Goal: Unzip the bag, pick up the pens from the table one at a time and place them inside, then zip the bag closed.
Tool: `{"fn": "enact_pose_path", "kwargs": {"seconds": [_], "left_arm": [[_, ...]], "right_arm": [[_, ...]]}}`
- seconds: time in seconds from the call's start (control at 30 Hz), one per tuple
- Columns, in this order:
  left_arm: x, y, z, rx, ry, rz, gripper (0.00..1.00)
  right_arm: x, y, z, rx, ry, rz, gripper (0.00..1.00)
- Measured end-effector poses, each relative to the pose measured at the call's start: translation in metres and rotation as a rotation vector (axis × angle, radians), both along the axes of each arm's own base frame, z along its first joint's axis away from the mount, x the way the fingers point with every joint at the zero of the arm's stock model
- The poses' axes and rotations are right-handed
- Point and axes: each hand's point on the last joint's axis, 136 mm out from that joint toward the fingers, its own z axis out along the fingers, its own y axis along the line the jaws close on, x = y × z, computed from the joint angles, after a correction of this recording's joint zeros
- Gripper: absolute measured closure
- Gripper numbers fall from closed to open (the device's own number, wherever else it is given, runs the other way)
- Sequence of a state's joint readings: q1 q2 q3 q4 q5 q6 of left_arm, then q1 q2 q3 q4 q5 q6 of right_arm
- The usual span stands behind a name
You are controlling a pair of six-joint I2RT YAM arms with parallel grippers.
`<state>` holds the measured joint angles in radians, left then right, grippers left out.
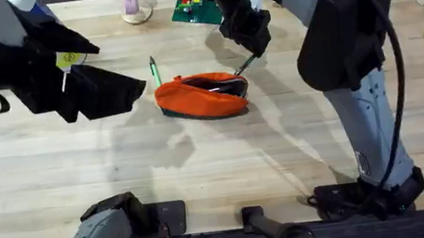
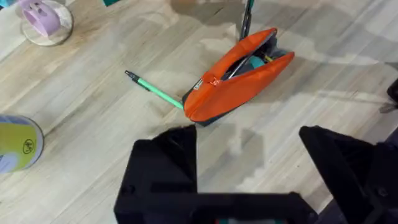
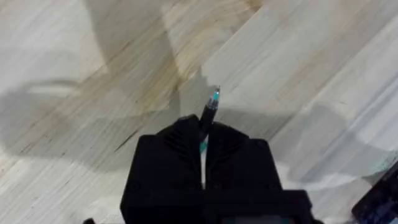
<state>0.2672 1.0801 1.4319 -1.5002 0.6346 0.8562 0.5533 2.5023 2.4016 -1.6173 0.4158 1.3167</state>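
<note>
On the wooden table, the orange bag lies unzipped at the centre of the overhead frame, a teal-tipped item showing inside its open mouth. Above its right end, the right gripper is clamped on a dark pen angled down toward the opening. The left gripper hangs at left, fingers spread wide, holding nothing. A green pen lies against the bag's left end, a purple stand at upper centre.
</note>
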Motion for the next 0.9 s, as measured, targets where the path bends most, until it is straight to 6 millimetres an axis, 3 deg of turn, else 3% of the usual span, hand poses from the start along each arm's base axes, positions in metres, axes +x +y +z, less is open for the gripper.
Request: {"fn": "enact_pose_path", "kwargs": {"seconds": [0.67, 0.9], "left_arm": [[0.000, 0.000, 0.000, 0.000, 0.000, 0.000, 0.008], [0.000, 0.000, 0.000, 0.000, 0.000, 0.000, 0.006]], "right_arm": [[0.010, -0.006, 0.010, -0.042, -0.042, 0.041, 0.970], [0.035, 0.012, 0.022, 0.018, -0.108, 0.174, 0.970]]}}
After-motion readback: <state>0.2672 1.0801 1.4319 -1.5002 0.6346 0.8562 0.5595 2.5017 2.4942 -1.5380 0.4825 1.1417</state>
